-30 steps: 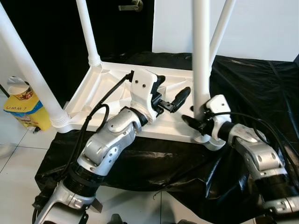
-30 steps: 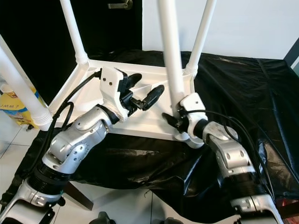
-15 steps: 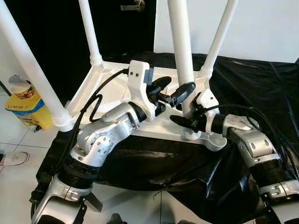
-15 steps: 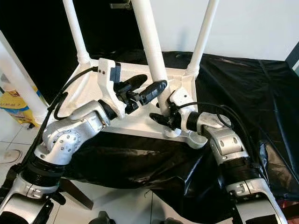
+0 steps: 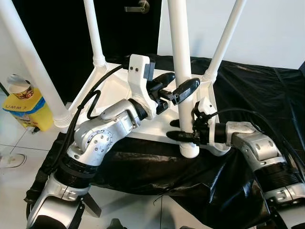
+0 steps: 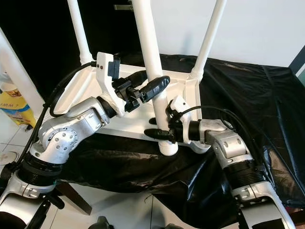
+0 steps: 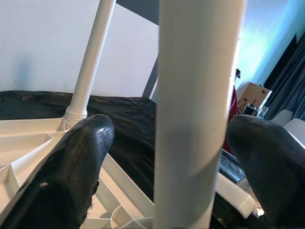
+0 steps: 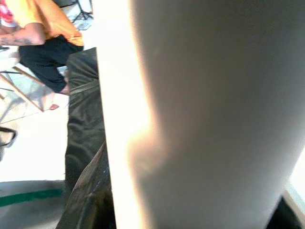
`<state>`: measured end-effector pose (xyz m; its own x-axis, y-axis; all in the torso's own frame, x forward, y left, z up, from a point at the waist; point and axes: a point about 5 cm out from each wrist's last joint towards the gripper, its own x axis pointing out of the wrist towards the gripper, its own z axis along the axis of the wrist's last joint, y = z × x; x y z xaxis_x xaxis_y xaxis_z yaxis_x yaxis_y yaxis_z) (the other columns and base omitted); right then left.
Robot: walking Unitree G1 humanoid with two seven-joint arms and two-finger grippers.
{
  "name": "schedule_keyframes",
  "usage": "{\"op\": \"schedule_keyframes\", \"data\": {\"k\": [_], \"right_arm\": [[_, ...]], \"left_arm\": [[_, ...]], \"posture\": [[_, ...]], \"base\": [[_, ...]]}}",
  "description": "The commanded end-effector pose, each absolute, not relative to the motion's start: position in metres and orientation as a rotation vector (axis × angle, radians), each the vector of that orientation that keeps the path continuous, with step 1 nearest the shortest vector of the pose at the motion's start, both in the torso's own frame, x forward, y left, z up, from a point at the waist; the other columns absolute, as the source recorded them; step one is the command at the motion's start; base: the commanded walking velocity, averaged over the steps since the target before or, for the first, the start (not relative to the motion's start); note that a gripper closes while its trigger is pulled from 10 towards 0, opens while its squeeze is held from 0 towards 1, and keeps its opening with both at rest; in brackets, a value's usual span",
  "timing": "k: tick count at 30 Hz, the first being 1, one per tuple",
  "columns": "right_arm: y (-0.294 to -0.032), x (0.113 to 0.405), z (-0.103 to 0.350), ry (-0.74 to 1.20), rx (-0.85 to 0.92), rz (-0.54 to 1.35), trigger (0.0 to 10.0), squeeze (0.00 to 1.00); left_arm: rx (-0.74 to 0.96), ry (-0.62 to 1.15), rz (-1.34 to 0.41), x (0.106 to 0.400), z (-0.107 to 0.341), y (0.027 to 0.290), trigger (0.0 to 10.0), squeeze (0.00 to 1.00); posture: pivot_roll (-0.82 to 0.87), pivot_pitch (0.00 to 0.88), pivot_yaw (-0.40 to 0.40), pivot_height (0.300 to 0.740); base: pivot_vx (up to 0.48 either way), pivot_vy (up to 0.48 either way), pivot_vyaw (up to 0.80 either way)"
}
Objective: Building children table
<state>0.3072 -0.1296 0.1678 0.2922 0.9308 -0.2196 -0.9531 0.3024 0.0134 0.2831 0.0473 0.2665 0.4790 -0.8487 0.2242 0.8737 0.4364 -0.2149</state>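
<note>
While the right claw grips the loose white plastic table leg low and the left claw brackets it unclenched, seating it squarely in the upturned white tabletop's corner socket demands a plumb shaft.

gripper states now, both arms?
Left tool: open, fingers straddling the loose table leg, not clamped.
Right tool: shut on the table leg near its lower end.

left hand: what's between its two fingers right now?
The loose white table leg stands between the left hand's fingers, with gaps on both sides in the left wrist view.
</note>
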Motion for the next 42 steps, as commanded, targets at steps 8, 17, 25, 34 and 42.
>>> {"op": "schedule_keyframes", "data": {"k": [8, 17, 25, 34, 42], "right_arm": [[-0.1281, 0.3010, 0.1735, 0.210, -0.114, 1.380, 10.0, 0.00], [-0.1259, 0.2998, 0.1759, 0.216, -0.116, 1.425, 10.0, 0.00], [-0.1265, 0.2986, 0.1763, 0.230, -0.136, 1.470, 10.0, 0.00], [-0.1267, 0.2998, 0.1760, 0.244, -0.140, 1.482, 10.0, 0.00], [-0.1273, 0.3000, 0.1752, 0.251, -0.134, 1.484, 10.0, 0.00]], "left_arm": [[-0.257, -0.213, -1.758, 0.2465, 0.2802, 0.0356, 10.0, 0.00], [-0.251, -0.201, -1.775, 0.2445, 0.2808, 0.0351, 10.0, 0.00], [-0.259, -0.167, -1.831, 0.2399, 0.2803, 0.0354, 0.0, 0.00], [-0.258, -0.155, -1.847, 0.2398, 0.2813, 0.0359, 0.0, 0.00], [-0.260, -0.152, -1.845, 0.2394, 0.2816, 0.0360, 0.0, 0.00]], "posture": [[0.01, 0.000, -0.114, 0.740], [0.01, 0.000, -0.113, 0.740], [0.01, 0.000, -0.107, 0.740], [0.02, 0.000, -0.103, 0.740], [0.02, 0.000, -0.099, 0.740]], "base": [[0.000, 0.000, 0.00], [0.000, 0.000, 0.00], [0.000, 0.000, 0.00], [0.000, 0.000, 0.00], [0.000, 0.000, 0.00]]}}
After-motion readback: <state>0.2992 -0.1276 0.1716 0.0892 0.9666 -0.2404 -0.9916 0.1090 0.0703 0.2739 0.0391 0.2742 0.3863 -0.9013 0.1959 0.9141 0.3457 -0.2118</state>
